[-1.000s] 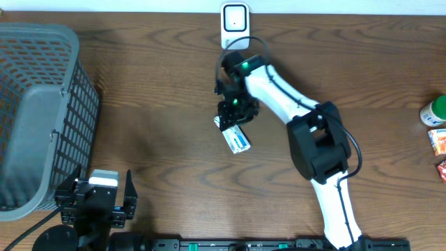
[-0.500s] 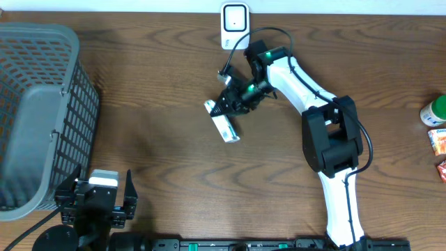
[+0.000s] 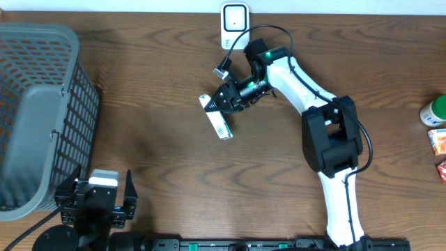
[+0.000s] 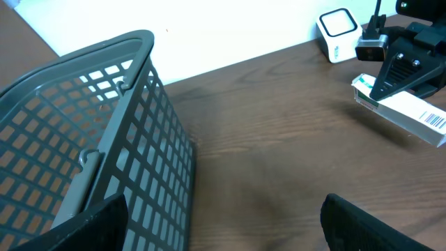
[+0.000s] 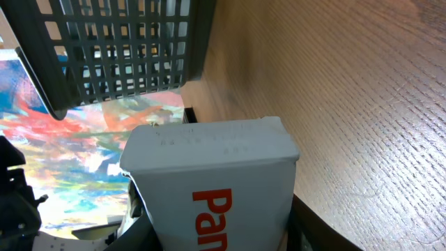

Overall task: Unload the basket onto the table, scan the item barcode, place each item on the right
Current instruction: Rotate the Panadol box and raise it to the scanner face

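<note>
One box (image 3: 217,117) counted, held in right gripper (image 3: 223,99). One scanner (image 3: 235,23) counted, near that gripper. One basket (image 3: 83,104) counted, beside left gripper (image 3: 100,199). One green-capped bottle (image 3: 434,111) and two packets (image 3: 438,141) counted, well apart from both grippers. Grippers counted: two.

Bright, even light, soft shadows; the box (image 5: 216,174) looks slightly blurred close-up.

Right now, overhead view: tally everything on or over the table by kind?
Gray basket: 1
White scanner: 1
White box, held above the table: 1
Green-capped bottle: 1
Packets at the right edge: 2, orange packet and red packet
Total: 6
</note>
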Tool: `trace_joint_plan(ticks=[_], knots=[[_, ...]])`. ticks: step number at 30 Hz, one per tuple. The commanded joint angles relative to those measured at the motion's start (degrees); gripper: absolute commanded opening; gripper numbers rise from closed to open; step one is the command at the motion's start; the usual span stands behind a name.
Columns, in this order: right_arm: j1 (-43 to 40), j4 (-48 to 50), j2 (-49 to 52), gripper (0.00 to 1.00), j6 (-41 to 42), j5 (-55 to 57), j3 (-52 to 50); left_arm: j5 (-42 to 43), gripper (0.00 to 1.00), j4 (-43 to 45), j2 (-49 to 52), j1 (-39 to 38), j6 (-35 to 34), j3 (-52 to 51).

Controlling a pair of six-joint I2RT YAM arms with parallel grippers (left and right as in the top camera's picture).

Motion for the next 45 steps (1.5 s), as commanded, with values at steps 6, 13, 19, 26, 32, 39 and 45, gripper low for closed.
trace_joint_plan(ticks=[6, 13, 19, 26, 32, 39, 45], knots=[[0.46, 0.63, 0.52, 0.39, -1.01, 10.78, 1.11, -0.07, 0.86, -0.07, 0.11, -0.17, -0.76, -0.02], [0.44, -0.11, -0.52, 0.34, 1.86, 22.97, 2.10, -0.09, 0.86, -0.04, 0.11, -0.17, -0.76, -0.02], [1.18, -3.82, -6.69, 0.35, 2.32, 33.11, 3.76, -0.07, 0.86, -0.07, 0.11, -0.17, -0.76, -0.02], [5.88, -1.86, -15.69, 0.40, 6.40, 59.76, 3.78, -0.09, 0.86, -0.04, 0.11, -0.17, -0.76, -0.02], [9.66, 7.52, -16.70, 0.47, 6.12, 78.03, 3.76, -0.09, 0.86, -0.07, 0.11, -0.17, -0.76, -0.02], [10.19, 17.75, -16.44, 0.32, -1.20, 86.62, 3.76, -0.07, 0.86, -0.07, 0.11, -0.17, -0.76, -0.02], [9.77, 14.36, -16.41, 0.63, -1.36, 81.74, 3.72, -0.07, 0.86, -0.04, 0.11, -0.17, -0.76, -0.02]])
